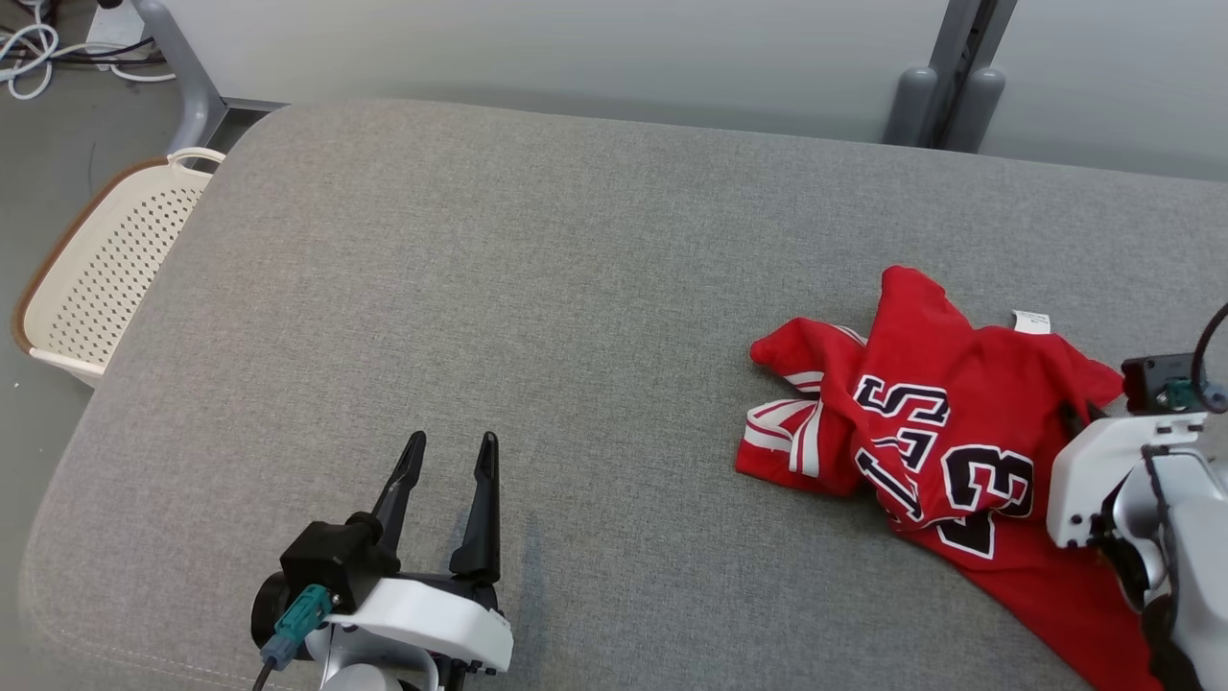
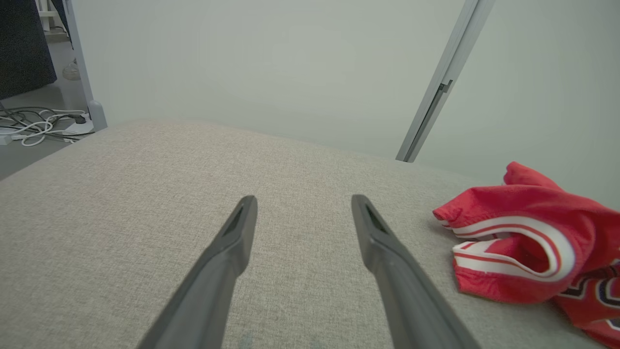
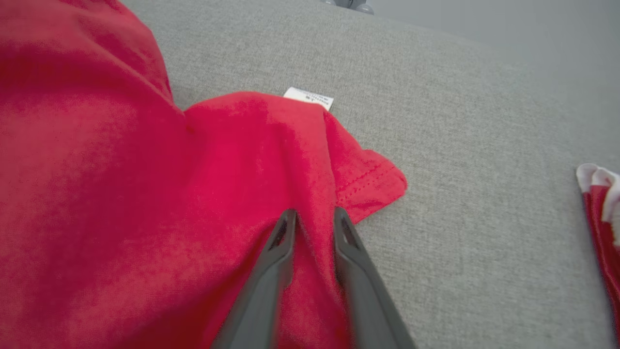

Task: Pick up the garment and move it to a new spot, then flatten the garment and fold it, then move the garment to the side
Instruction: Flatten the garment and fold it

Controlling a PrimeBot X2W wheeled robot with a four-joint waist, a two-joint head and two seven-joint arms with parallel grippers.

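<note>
Looking along your right gripper (image 3: pixel 314 215), you see its two fingers drawn close together with a ridge of the red garment (image 3: pixel 145 169) pinched between them. The cloth's hemmed corner lies just ahead and to the right of the fingertips. A white label (image 3: pixel 308 97) pokes out at the cloth's far edge, further ahead. Right of these fingers the grey padded surface (image 3: pixel 484 169) gives you open room up to a red-and-white trimmed scrap of cloth at the far right.

Your left gripper (image 2: pixel 302 201) has its fingers spread wide and holds nothing, low over the padding. The garment's striped edge lies off to the right of its fingertips, well apart from them. Ahead and left of those fingers the padding runs open to its rounded edges. A perforated cream basket (image 1: pixel 106 259) sits past the left edge, lower down.
</note>
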